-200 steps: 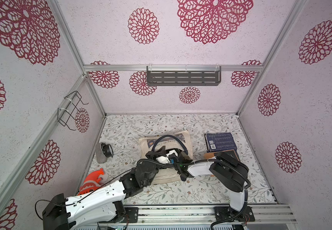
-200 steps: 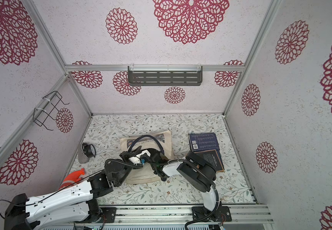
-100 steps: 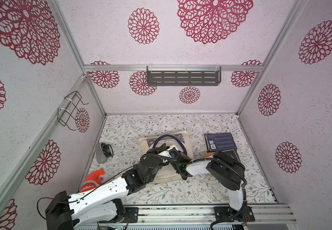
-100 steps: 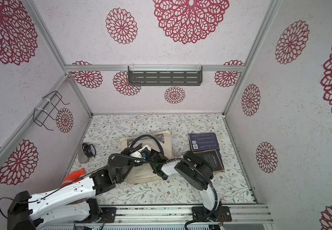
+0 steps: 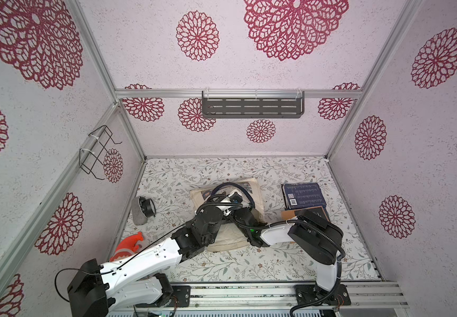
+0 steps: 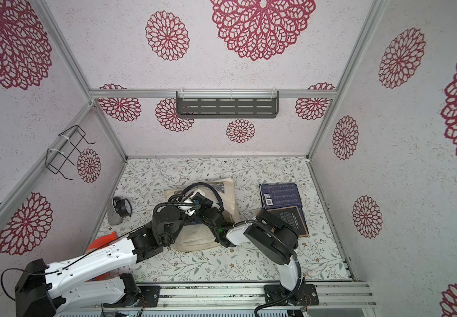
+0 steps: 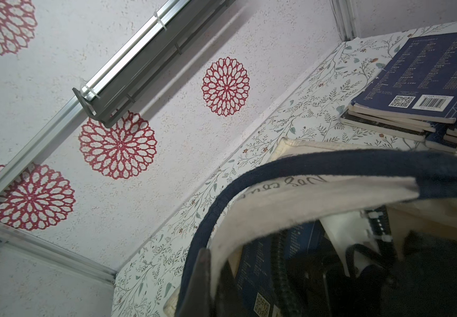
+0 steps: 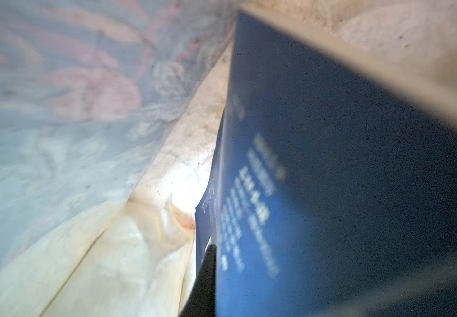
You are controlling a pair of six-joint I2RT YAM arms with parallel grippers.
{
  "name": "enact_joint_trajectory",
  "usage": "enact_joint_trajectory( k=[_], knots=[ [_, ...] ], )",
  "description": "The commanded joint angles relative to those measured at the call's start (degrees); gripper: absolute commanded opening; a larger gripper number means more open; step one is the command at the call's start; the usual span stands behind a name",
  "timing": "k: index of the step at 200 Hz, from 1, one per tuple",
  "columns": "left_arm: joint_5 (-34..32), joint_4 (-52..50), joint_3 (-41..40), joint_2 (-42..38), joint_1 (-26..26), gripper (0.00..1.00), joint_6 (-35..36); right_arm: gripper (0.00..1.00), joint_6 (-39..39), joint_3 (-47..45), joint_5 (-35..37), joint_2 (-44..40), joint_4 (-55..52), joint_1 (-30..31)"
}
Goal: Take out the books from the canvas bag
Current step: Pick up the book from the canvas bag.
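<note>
The cream canvas bag (image 5: 226, 243) (image 6: 194, 240) lies mid-table with its navy handle (image 7: 331, 162) arched up. My left gripper (image 7: 214, 280) is shut on the bag's rim and holds the mouth open. My right arm (image 5: 275, 236) reaches into that mouth, so its gripper is hidden in both top views. In the right wrist view my right gripper (image 8: 222, 285) is shut on a dark-blue book (image 8: 345, 178), with one black finger (image 8: 206, 274) flat against the cover. That book (image 7: 260, 269) shows inside the bag. More books (image 5: 304, 196) (image 6: 281, 196) (image 7: 419, 82) are stacked to the right of the bag.
A brown-covered book (image 5: 290, 214) lies partly under my right arm. A grey and black object (image 5: 143, 210) and an orange item (image 5: 128, 244) sit near the left wall. There is a wire rack (image 5: 98, 151) on that wall and a grey shelf (image 5: 252, 107) on the back wall.
My right gripper has closed inside the bag. My left arm has stretched a little farther back, taking the bag's rim with it.
</note>
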Motion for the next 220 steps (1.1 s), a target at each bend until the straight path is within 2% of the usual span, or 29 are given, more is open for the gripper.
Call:
enact_joint_trajectory(
  k=[1, 54, 142, 179, 220],
  knots=[
    [-3.64, -0.53, 2.74, 1.61, 1.48, 0.0, -4.14, 0.0, -5.85, -1.73, -0.79, -4.73, 4.24, 0.29],
    [-8.38, -5.0, 6.85, 5.1, 2.89, 0.0, -11.09, 0.0, -14.25, -10.51, -6.28, -11.52, 14.01, 0.67],
    [-11.67, -10.1, 10.27, 6.0, 5.72, 0.0, -16.82, 0.0, -23.11, -20.47, -18.58, -25.62, 12.51, -0.09],
    [-12.33, -10.76, 10.71, 6.27, 5.9, 0.0, -17.26, 0.0, -26.46, -24.28, -19.27, -33.81, 7.31, -0.91],
    [-12.4, -11.47, 11.27, 6.71, 6.06, 0.0, -17.59, 0.0, -32.68, -27.91, -17.71, -48.01, -1.31, -1.05]
  ],
)
